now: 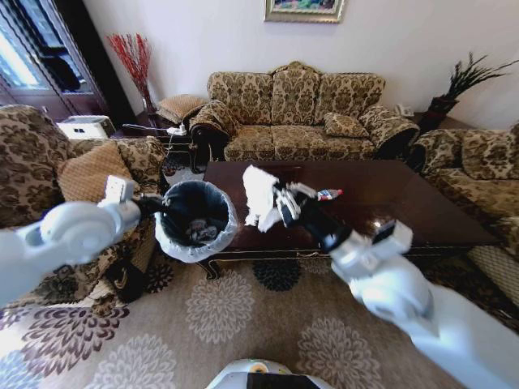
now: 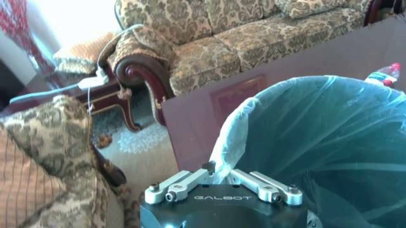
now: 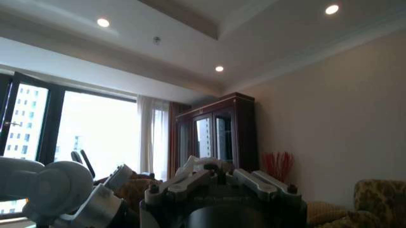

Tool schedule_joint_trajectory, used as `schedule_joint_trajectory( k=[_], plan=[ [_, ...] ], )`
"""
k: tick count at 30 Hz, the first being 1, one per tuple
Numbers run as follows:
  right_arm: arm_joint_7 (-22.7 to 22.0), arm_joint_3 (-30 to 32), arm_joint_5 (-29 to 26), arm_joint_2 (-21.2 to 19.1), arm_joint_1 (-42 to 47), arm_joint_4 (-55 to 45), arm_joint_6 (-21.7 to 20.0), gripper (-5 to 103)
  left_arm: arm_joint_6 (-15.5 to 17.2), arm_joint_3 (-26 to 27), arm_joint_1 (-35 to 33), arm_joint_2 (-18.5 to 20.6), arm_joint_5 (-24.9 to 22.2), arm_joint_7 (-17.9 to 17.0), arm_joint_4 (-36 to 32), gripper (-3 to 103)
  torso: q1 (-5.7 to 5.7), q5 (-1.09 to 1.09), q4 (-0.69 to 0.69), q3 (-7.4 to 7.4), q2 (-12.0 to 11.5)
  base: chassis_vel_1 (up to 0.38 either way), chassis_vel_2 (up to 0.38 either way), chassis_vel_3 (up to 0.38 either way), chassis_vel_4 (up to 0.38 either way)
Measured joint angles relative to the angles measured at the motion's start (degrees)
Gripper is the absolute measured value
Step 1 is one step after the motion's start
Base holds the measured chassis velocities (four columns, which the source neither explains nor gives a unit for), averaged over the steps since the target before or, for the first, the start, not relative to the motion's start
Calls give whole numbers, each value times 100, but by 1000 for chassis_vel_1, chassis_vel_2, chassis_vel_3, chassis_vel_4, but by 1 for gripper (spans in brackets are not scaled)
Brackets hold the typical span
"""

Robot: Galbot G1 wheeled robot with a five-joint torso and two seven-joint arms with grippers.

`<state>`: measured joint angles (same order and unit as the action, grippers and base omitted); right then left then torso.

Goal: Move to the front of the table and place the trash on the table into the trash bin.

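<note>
The dark glossy table (image 1: pixel 381 212) stands in front of me, with a crushed clear bottle (image 1: pixel 328 194) lying on it. At the table's left end is the trash bin (image 1: pixel 195 219), lined with a pale bag, with scraps (image 1: pixel 199 232) at its bottom. My left gripper (image 1: pixel 156 206) is shut on the bin's left rim; in the left wrist view the gripper (image 2: pixel 214 171) pinches the bag edge of the trash bin (image 2: pixel 317 133). My right gripper (image 1: pixel 274 207) is shut on a crumpled white paper (image 1: pixel 258 194), held over the table's left corner, just right of the bin. The paper (image 3: pixel 198 163) peeks above the right gripper (image 3: pixel 219 175).
A patterned sofa (image 1: pixel 296 113) stands behind the table, armchairs (image 1: pixel 49 162) flank it left and right. A side table (image 1: pixel 158 130) is at the back left. Patterned carpet (image 1: pixel 243 324) lies between me and the table.
</note>
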<state>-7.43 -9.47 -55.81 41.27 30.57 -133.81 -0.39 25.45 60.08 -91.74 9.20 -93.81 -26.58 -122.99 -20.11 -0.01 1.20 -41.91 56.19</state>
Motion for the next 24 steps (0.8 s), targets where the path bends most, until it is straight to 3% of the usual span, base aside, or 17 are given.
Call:
schedule_joint_trajectory(
  k=[7, 14, 20, 24],
  plan=[
    [0, -624, -34, 716, -735, 874, 73, 0, -252, 361, -410, 916, -79, -205, 230, 0, 1, 1, -1, 0, 0, 0, 0, 0, 0],
    [0, -1022, 37, 1453, -1404, 1480, 105, 0, -339, 1712, -1509, 1930, -432, -598, 724, 0, 1, 0, -1, 1, 1, 0, 0, 0, 0],
    [0, -1063, 461, 1671, -1536, 1981, 254, 0, -308, 2273, -1975, 2408, -693, -759, 919, 0, 1, 2, -2, 0, 0, 0, 0, 0, 0],
    [0, -830, 530, 1484, -1305, 2006, 198, 0, -295, 2441, -2163, 2573, -750, -769, 1056, 0, 2, 2, 0, 1, 1, 0, 0, 0, 0]
  ],
)
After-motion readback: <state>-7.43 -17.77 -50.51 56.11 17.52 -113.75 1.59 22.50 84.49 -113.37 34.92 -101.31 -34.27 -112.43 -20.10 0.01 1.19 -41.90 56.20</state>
